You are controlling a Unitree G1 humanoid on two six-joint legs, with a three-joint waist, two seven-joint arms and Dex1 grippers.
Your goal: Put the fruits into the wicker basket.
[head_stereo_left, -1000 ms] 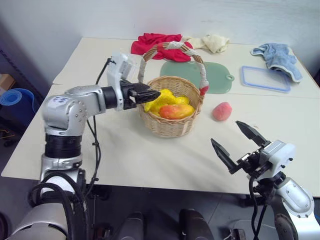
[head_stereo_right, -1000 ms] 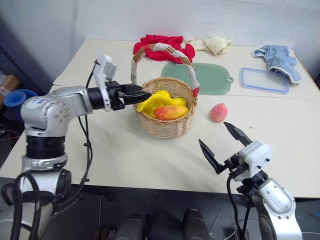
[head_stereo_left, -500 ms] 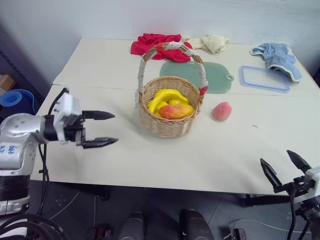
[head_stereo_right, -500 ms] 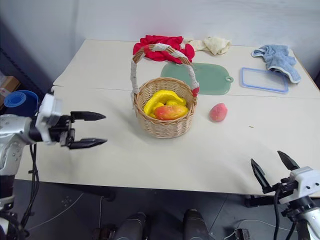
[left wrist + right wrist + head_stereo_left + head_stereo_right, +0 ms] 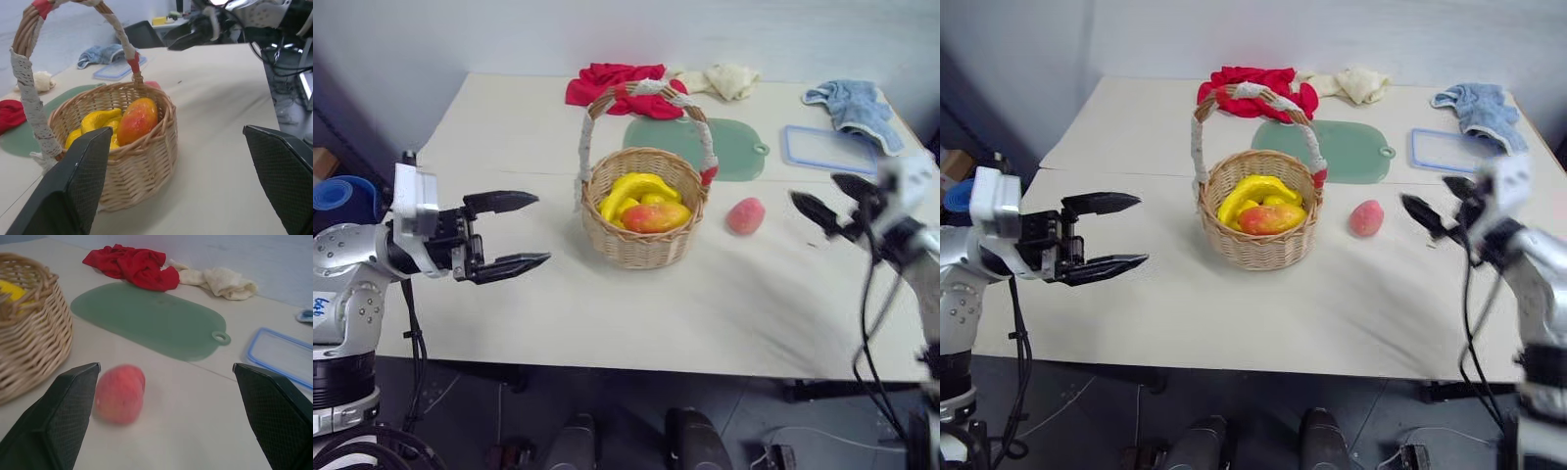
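Woven round wicker basket (image 5: 643, 250) (cloth-wrapped arched handle), curved banana (image 5: 631, 189) inside

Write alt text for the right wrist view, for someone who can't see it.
A pink-red peach lies on the beige table between the right gripper's open black fingers. Beside it stands a wicker basket; behind are a green cutting mat, red cloth, cream cloth and blue-rimmed lid.
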